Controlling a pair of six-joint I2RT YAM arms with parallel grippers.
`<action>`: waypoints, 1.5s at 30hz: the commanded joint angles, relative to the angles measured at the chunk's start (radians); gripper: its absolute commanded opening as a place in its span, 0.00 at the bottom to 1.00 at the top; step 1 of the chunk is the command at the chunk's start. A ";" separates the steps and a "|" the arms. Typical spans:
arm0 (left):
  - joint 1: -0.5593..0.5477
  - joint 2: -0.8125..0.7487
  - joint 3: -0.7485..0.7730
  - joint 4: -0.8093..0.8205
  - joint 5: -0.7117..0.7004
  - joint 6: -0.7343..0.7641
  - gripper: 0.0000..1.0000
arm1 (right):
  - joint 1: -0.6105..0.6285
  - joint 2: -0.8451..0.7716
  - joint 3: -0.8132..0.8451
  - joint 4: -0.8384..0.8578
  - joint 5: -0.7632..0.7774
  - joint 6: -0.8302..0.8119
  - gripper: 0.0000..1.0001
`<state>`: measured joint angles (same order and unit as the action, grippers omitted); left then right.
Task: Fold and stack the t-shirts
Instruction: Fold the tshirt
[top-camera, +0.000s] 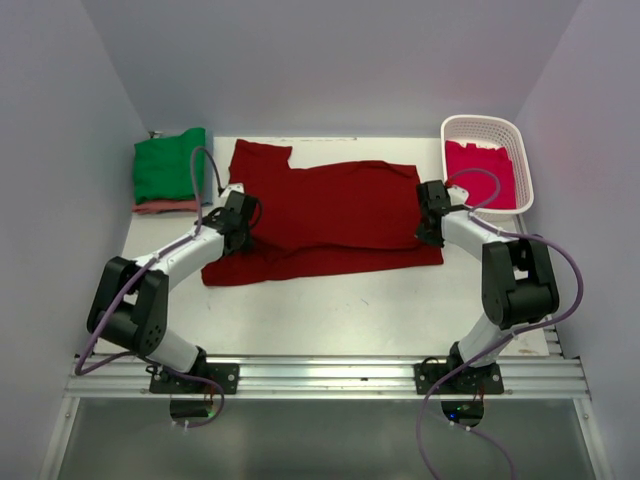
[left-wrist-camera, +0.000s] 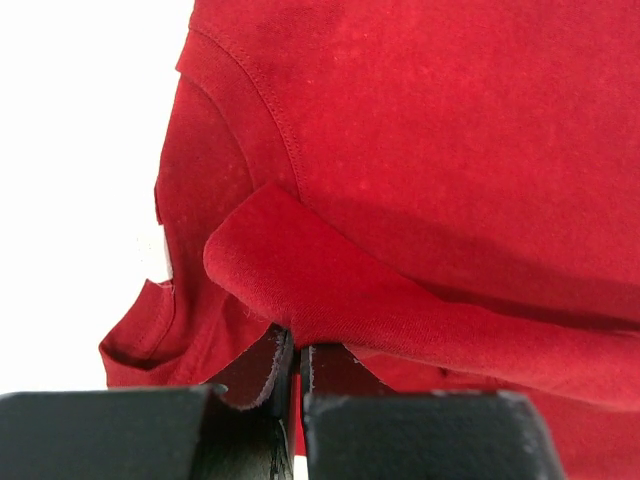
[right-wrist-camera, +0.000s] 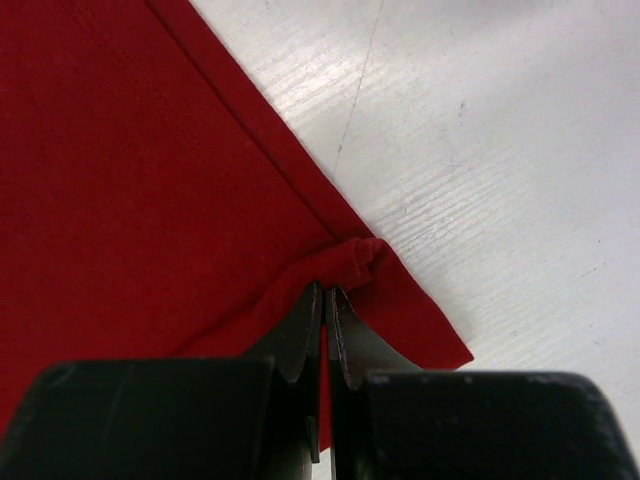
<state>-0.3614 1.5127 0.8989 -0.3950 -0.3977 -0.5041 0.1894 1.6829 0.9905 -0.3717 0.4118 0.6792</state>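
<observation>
A large dark red t-shirt (top-camera: 330, 215) lies spread across the middle of the table. My left gripper (top-camera: 243, 222) is shut on a raised fold of its cloth (left-wrist-camera: 330, 290) near the left sleeve, and in the left wrist view the fabric bunches up right at the closed fingertips (left-wrist-camera: 270, 365). Over at the shirt's right edge my right gripper (top-camera: 428, 232) is shut on a pinched bit of hem (right-wrist-camera: 355, 258) near the corner. Folded green (top-camera: 168, 165) and salmon-pink (top-camera: 165, 206) t-shirts sit stacked at the back left. A crimson-pink t-shirt (top-camera: 478, 172) lies in the basket.
The white lattice basket (top-camera: 523, 165) stands at the back right corner. The folded stack is close to the left wall. Bare white table (top-camera: 380, 305) runs between the dark red shirt and the arm bases.
</observation>
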 joint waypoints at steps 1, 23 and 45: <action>0.016 0.015 0.043 0.059 -0.030 0.010 0.00 | 0.001 0.000 0.048 0.045 0.050 0.011 0.00; 0.055 0.118 0.092 0.111 -0.009 0.033 0.00 | -0.001 0.057 0.089 0.066 0.053 0.000 0.00; 0.059 -0.140 -0.132 0.180 0.123 -0.025 1.00 | 0.018 -0.169 -0.090 0.171 0.033 -0.040 0.57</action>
<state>-0.3077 1.4105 0.8303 -0.2512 -0.3359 -0.4927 0.1963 1.5604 0.9295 -0.2493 0.4282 0.6533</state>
